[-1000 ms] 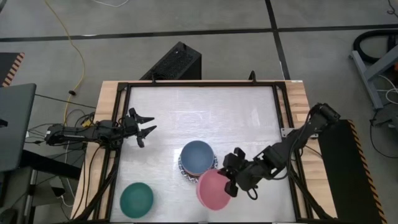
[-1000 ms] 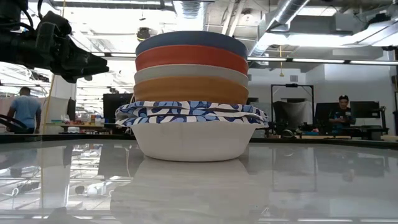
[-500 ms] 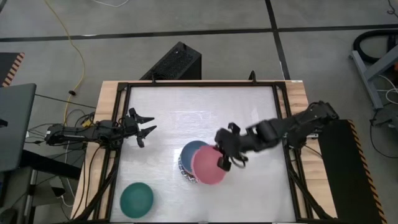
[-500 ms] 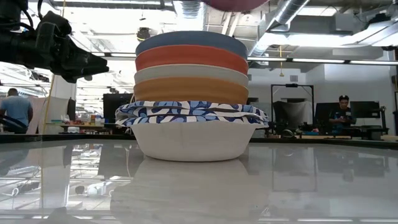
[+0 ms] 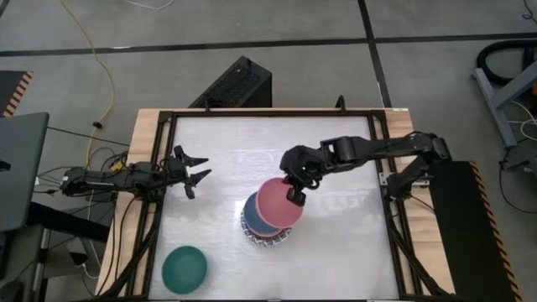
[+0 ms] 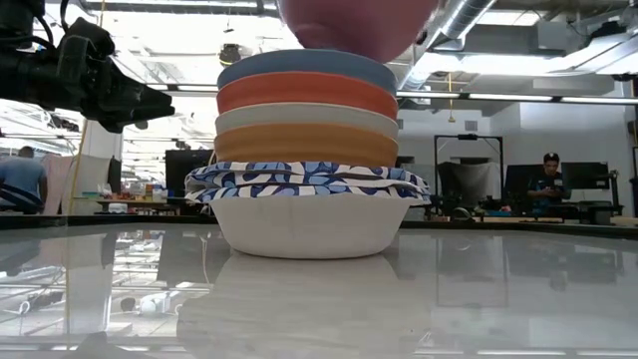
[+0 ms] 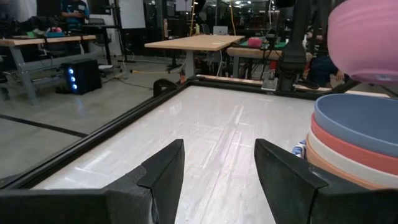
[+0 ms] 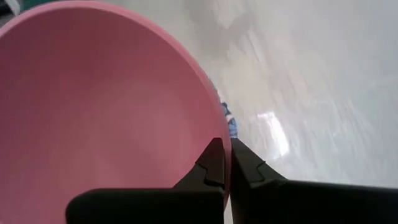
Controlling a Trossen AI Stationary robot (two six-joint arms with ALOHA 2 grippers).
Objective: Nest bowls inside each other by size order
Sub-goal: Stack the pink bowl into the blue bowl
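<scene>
A stack of bowls (image 6: 309, 150) stands mid-table: a white one on the table, blue-and-white patterned ones, then orange, cream and red, with a slate-blue bowl (image 5: 250, 213) on top. Just above the stack hangs a pink bowl (image 5: 277, 204), also seen in the low view (image 6: 359, 25) and the left wrist view (image 7: 367, 37). My right gripper (image 5: 295, 195) is shut on its rim. A dark green bowl (image 5: 185, 268) rests on its base at the near left. My left gripper (image 5: 197, 171) stands open and level at the table's left side, with nothing between its fingers (image 7: 163, 171). My right gripper pinches the pink bowl's rim (image 8: 219, 127) on the bowl's far right side, one finger inside the bowl and one outside. The fingers slant down from the table's far right. The bowl hangs clear above the slate-blue bowl, its mouth up and slightly tilted.
A black frame rail (image 5: 168, 126) runs around the white table top. Bare table lies across the far half and to the right of the stack. Beyond the table are desks and people in the room (image 6: 548, 184).
My right gripper has swung from the near right of the stack toward the table's far edge and up, rolling its wrist as it went. It has carried the pink bowl from beside the stack to just above the slate-blue bowl. My left arm has kept still.
</scene>
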